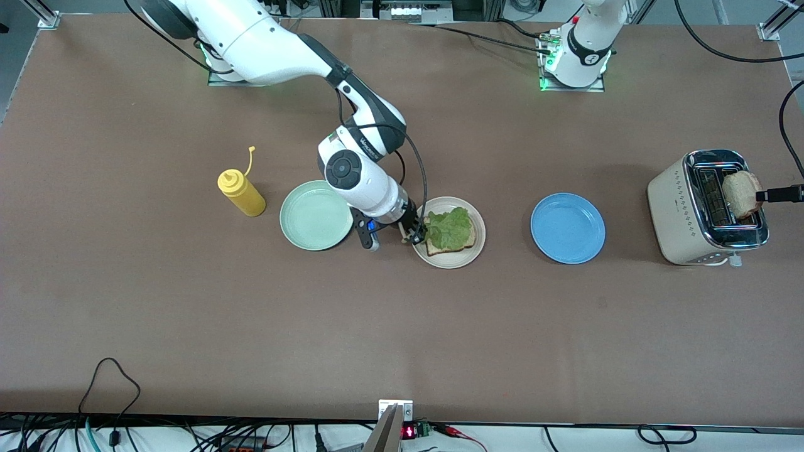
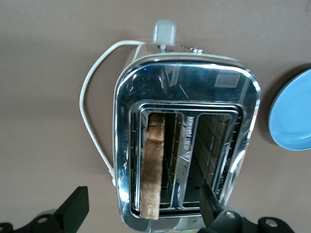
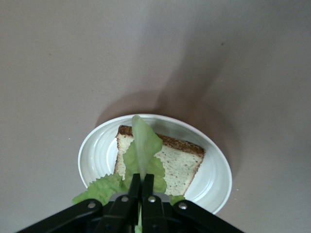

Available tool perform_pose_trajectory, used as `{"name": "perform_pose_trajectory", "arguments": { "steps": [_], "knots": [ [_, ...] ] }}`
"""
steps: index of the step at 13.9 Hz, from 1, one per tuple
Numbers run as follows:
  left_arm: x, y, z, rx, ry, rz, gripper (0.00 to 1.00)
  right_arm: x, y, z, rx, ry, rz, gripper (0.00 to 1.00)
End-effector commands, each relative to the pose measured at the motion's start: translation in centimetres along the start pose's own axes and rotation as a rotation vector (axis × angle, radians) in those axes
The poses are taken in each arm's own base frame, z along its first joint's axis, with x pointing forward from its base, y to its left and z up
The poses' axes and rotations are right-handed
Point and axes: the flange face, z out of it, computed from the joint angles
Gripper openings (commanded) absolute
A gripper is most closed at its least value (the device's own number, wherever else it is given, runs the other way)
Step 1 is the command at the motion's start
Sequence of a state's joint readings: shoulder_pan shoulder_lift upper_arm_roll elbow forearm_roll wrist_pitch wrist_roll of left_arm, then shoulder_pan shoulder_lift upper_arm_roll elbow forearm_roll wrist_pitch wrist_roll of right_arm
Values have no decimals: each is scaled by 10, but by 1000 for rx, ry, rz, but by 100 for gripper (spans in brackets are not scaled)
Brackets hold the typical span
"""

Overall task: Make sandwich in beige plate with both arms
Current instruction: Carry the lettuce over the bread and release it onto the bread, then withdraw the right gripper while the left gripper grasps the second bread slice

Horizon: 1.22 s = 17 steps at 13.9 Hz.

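Right gripper (image 3: 141, 191) pinching lettuce (image 1: 448, 228) over bread (image 3: 167, 160), frame centre; left gripper (image 2: 141, 206) spread above toaster (image 2: 187, 141).

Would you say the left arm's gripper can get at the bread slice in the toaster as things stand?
Probably yes: the left gripper hangs open directly over the toaster, its fingers straddling the upright bread slice, with nothing between them.

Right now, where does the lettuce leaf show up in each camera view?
Front view: lettuce leaf on the bread slice in the beige plate, mid-table.
Left wrist view: not in it.
Right wrist view: lettuce leaf pinched by the right gripper.
Shared landmark: the beige plate.
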<state>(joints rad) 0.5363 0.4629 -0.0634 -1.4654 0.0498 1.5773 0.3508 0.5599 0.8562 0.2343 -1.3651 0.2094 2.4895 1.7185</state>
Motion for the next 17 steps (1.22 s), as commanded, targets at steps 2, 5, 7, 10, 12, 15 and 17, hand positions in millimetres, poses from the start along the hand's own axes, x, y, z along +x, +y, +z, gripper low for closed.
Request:
{"name": "perform_pose_trajectory", "arguments": {
  "steps": [2,5,7,10,12,15,17],
  "knots": [
    [7,4,14,-22,-37,37,92,-20,0,11,22,-17,1,41],
    [10,3,30,-37,-66,35,69,-33,9,19,7,-7,-31,94],
    [7,-3,37,-53,-94,26,35,-35,13,19,-3,1,-52,100],
    [4,-1,35,-74,-106,15,2,-20,7,-35,-19,34,-141,100],
    [-1,4,23,-78,-113,21,1,3,-2,-106,-96,50,-242,100],
    [-25,12,-36,-120,-93,32,1,53,-7,-212,-188,45,-412,100],
    [-45,25,-84,-157,-98,48,1,88,1,-263,-216,49,-550,100]
  ]
}}
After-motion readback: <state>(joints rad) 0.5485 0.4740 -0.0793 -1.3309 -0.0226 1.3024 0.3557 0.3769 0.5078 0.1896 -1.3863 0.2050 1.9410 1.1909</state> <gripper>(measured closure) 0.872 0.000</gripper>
